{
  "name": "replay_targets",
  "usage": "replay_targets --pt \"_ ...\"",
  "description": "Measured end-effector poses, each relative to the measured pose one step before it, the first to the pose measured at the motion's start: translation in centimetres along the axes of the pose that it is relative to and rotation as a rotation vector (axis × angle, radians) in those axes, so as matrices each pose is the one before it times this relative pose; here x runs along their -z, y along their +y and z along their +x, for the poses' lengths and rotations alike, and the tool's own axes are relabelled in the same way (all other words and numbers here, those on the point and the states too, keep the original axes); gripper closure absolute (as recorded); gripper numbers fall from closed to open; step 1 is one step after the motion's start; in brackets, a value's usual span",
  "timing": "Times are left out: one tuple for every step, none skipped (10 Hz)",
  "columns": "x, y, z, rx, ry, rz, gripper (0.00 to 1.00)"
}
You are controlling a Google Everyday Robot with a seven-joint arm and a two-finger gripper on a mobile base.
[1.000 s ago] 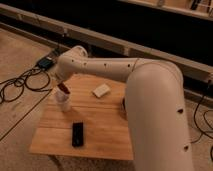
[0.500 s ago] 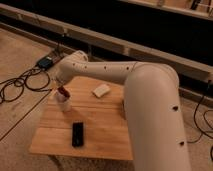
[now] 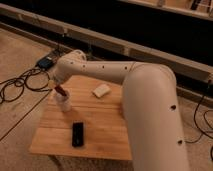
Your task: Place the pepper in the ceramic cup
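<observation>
Wooden table [image 3: 105, 131]: we see the pepper [image 3: 61, 91] poking from the cup [image 3: 63, 102], nearly placed. Gripper [image 3: 59, 88] sits above it; release apparently remains.

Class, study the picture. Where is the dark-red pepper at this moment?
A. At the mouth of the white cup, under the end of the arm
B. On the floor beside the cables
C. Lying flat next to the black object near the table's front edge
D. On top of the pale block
A: the pepper sits at the rim of the ceramic cup, just below the gripper near the wooden table's left edge.
</observation>
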Motion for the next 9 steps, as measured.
replay_targets --pt "-0.109 0.161 -0.098 0.00329 -0.00740 -0.00488 0.99" --pt "-0.197 0.177 0.042 0.00286 -0.00596 -0.00553 0.94" --pt "-0.201 0.072 0.095 0.00021 -0.00465 -0.00440 0.85" --pt "-0.170 -0.010 0.085 -0.00122 -0.00678 -0.00334 0.73" --pt "-0.071 -0.031 0.067 -0.00217 -0.00402 -0.00216 0.65" --pt "-0.063 -0.096 0.070 -0.00391 -0.00586 -0.00216 0.54" --pt "-0.053 -0.078 0.110 -0.00308 -0.00304 -0.00153 0.45" --pt "-0.018 -0.125 0.151 -0.00352 -0.00309 -0.00094 0.34" --pt "-0.022 -0.106 0.144 -0.00386 -0.00353 -0.00117 0.24"
